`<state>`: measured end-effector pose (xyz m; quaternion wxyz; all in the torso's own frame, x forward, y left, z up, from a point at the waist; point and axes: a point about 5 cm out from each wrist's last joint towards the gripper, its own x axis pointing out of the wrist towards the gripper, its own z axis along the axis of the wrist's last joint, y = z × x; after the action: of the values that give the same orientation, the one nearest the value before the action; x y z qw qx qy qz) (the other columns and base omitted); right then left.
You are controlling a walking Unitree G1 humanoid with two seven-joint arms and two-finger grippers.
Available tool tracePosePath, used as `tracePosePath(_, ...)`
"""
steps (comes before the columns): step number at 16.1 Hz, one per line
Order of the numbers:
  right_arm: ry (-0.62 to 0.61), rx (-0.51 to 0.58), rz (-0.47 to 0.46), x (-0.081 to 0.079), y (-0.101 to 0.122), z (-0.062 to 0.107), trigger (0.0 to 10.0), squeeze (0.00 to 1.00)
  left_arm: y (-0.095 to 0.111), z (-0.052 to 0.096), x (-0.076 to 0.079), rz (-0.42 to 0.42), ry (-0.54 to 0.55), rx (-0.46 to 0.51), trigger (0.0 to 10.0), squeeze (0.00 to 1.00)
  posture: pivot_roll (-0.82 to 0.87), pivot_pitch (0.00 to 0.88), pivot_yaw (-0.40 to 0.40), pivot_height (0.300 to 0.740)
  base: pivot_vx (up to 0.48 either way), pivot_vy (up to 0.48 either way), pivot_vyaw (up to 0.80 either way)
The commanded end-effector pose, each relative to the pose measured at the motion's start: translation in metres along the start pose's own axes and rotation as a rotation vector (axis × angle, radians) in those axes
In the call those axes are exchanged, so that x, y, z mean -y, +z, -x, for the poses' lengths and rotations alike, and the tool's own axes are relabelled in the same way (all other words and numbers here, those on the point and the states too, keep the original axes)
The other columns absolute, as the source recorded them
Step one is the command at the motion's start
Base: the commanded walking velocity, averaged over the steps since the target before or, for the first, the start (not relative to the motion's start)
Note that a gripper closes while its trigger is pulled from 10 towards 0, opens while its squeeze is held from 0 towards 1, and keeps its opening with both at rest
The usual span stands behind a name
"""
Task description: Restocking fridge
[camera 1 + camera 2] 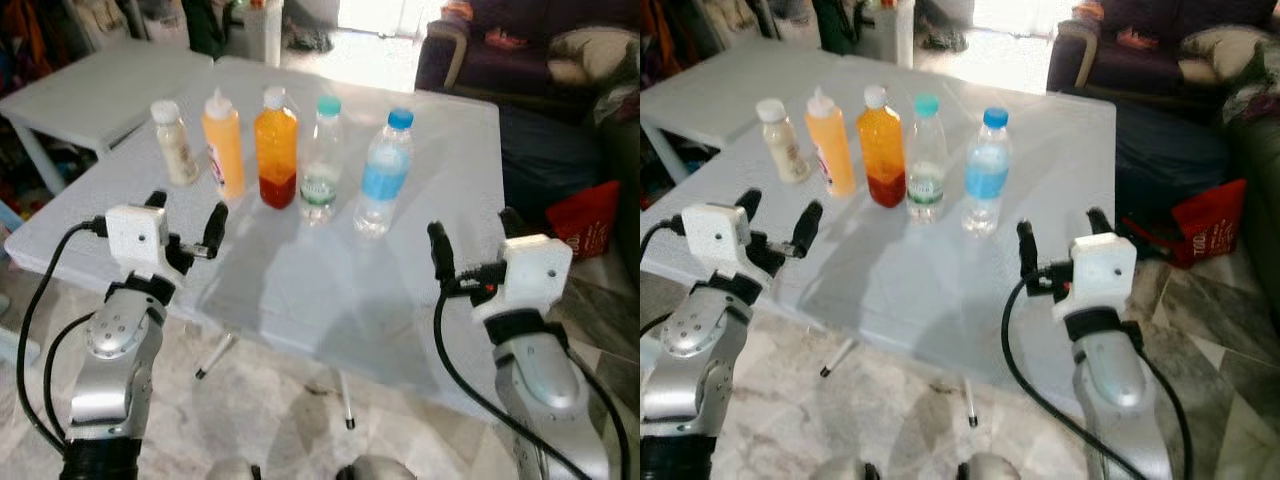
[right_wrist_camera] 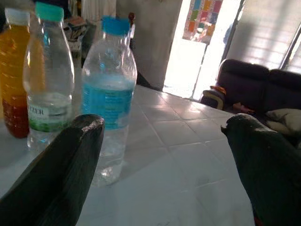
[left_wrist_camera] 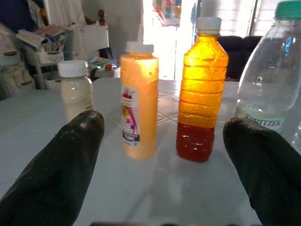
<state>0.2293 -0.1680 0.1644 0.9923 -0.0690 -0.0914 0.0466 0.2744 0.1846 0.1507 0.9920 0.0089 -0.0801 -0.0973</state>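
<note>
From the head views, five bottles stand upright in a row across the white worktop (image 1: 300, 280): a small cream bottle (image 1: 174, 141), an orange squeeze bottle (image 1: 224, 143), an amber bottle (image 1: 276, 147), a green-capped water bottle (image 1: 321, 160) and a blue-capped water bottle (image 1: 384, 172). The left gripper (image 1: 187, 228) hovers released at the near edge, just short of the squeeze and amber bottles; the right gripper (image 1: 470, 245) hangs released too, off to the blue-capped bottle's right. In the left wrist view, the squeeze bottle (image 3: 138, 100) and amber bottle (image 3: 201, 89) sit straight ahead between the spread fingers (image 3: 56, 174), so the left arm looks nearer a grasp. In the right wrist view, the blue-capped bottle (image 2: 109, 94) stands ahead, toward one finger (image 2: 56, 179), not centred.
</note>
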Motion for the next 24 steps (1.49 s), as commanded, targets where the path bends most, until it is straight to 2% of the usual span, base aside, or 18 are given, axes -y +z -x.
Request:
tracePosePath(1,-0.001,0.02,0.015,0.005,0.003,-0.004,10.0,0.0,0.002,0.0,0.0,-0.017,-0.003,-0.005,10.0,0.0,-0.08,0.069,-0.016,0.74,0.0,0.0,0.0)
tracePosePath(4,0.016,0.053,-0.001,0.012,0.012,-0.025,10.0,0.0,0.004,0.002,-0.007,-0.041,0.012,-0.011,10.0,0.0,-0.07,0.111,-0.015,0.74,0.0,0.0,0.0)
tracePosePath(7,0.069,0.052,0.035,0.016,0.014,-0.044,10.0,0.0,0.002,0.006,-0.009,-0.045,0.014,-0.03,10.0,0.0,-0.05,0.135,-0.009,0.74,0.0,0.0,0.0)
tracePosePath(10,0.17,0.096,0.052,0.021,0.027,-0.079,10.0,0.0,0.004,0.008,-0.005,-0.058,-0.008,-0.041,10.0,0.0,-0.01,0.15,0.002,0.74,0.0,0.0,0.0)
tracePosePath(12,0.241,0.126,0.077,0.016,0.036,-0.091,10.0,0.0,0.006,0.009,-0.009,-0.078,-0.011,-0.044,10.0,0.0,0.0,0.158,0.009,0.74,0.0,0.0,0.0)
tracePosePath(15,0.276,0.157,0.102,0.013,0.043,-0.098,10.0,0.0,0.01,0.006,-0.015,-0.092,-0.003,-0.043,10.0,0.0,0.0,0.156,0.012,0.74,0.0,0.0,0.0)
tracePosePath(18,0.292,0.174,0.109,0.014,0.046,-0.102,10.0,0.0,0.011,0.007,-0.014,-0.097,-0.014,-0.047,10.0,0.0,0.01,0.159,0.015,0.74,0.0,0.0,0.0)
tracePosePath(24,0.314,0.225,0.135,0.019,0.062,-0.123,10.0,0.0,0.01,0.006,-0.015,-0.11,-0.027,-0.058,10.0,0.0,0.02,0.158,0.019,0.74,0.0,0.0,0.0)
